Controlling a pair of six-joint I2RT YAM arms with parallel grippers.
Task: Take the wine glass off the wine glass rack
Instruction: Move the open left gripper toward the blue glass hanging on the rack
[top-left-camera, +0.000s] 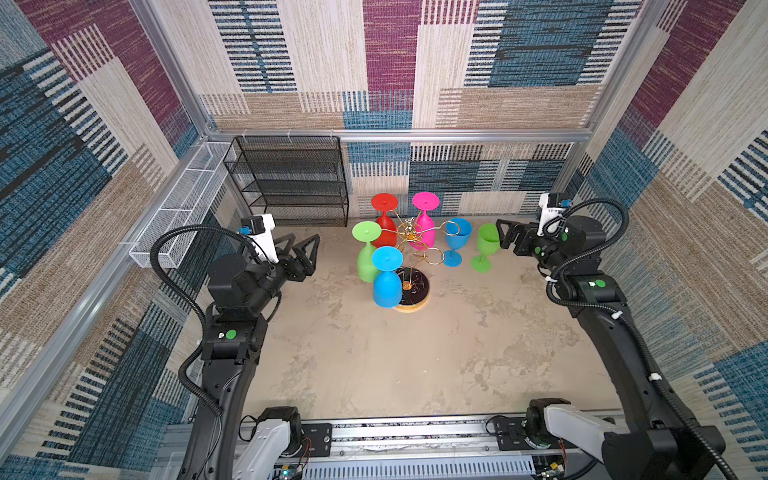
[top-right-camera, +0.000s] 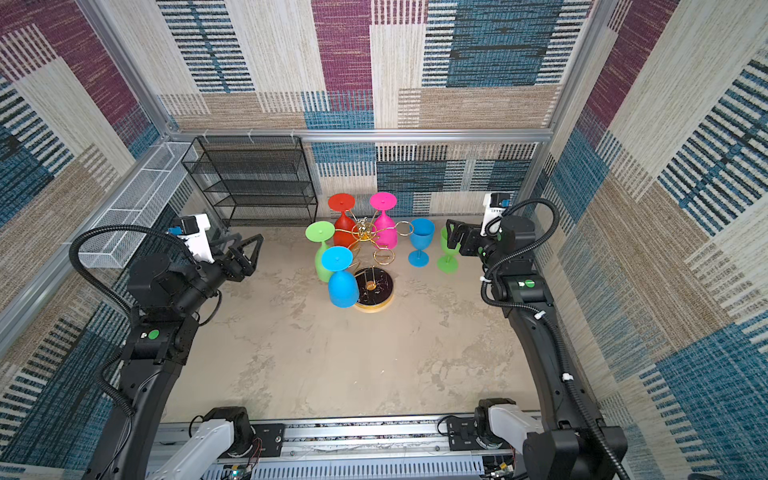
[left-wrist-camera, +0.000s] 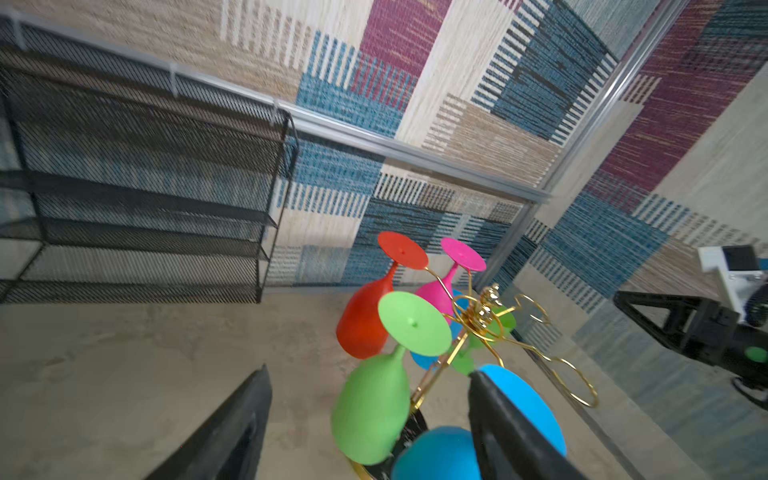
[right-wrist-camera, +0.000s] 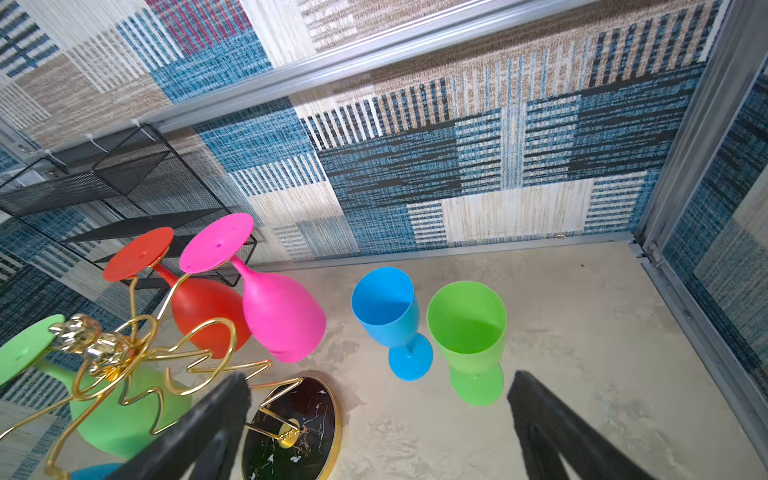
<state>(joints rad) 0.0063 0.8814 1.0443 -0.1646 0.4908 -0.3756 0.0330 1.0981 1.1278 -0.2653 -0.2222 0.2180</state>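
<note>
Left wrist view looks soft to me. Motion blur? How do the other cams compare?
Left wrist view: slightly soft at most, with the black mesh shelf unit still readable. Right wrist view: sharper, the wine glass rack gold wire crisp with small highlights. Both top views: sharp, evenly lit, no glare, but wide-angle splay tilts the aluminium frame upright.

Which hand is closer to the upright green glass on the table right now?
Right. The right hand sits open well above the level of the upright green glass, not gripping it. The left hand is away on the far side of the rack.
</note>
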